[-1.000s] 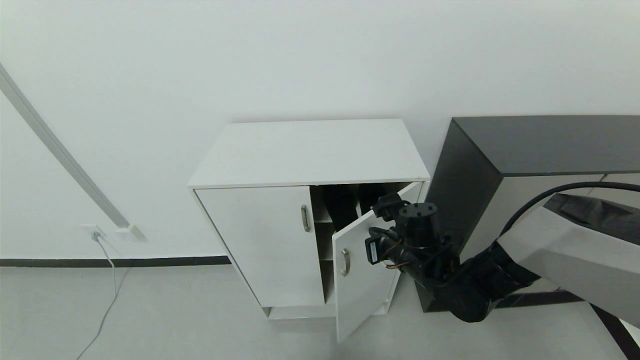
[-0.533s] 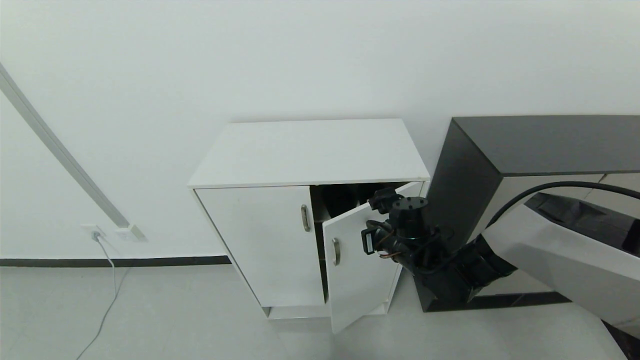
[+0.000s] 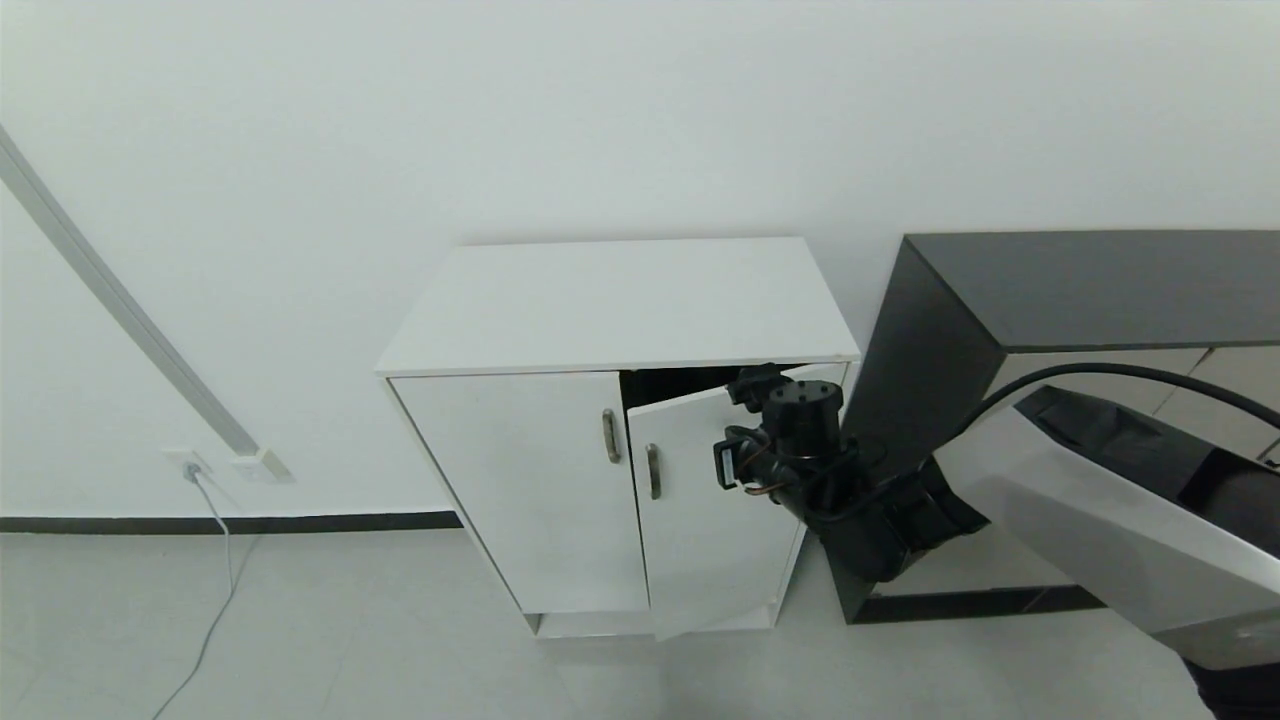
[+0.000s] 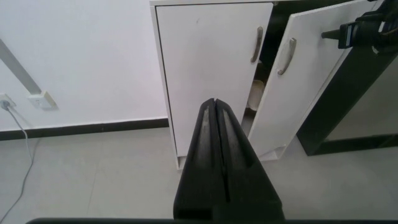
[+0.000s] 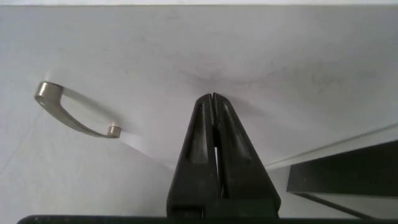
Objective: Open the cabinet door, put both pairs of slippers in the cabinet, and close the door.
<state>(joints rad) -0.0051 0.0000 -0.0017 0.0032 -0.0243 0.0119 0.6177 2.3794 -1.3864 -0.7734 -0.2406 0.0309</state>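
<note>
The white cabinet (image 3: 620, 300) stands against the wall. Its left door (image 3: 530, 480) is closed and its right door (image 3: 700, 520) is ajar by a narrow gap at the top. My right gripper (image 3: 743, 380) is shut, with its tip pressed on the right door's outer face near the upper edge. In the right wrist view the right gripper (image 5: 213, 98) touches the white panel beside the metal handle (image 5: 74, 115). My left gripper (image 4: 213, 106) is shut and hangs low in front of the cabinet, apart from it. A pale shape (image 4: 254, 96) shows inside the gap.
A dark cabinet (image 3: 1080, 285) stands close on the right of the white one. A wall socket (image 3: 190, 468) with a grey cable (image 3: 215, 600) is at the left. Open floor (image 3: 350, 660) lies in front.
The right door has swung from well open to nearly closed, with my right gripper moving inward against it. The dark inside of the cabinet is now mostly covered.
</note>
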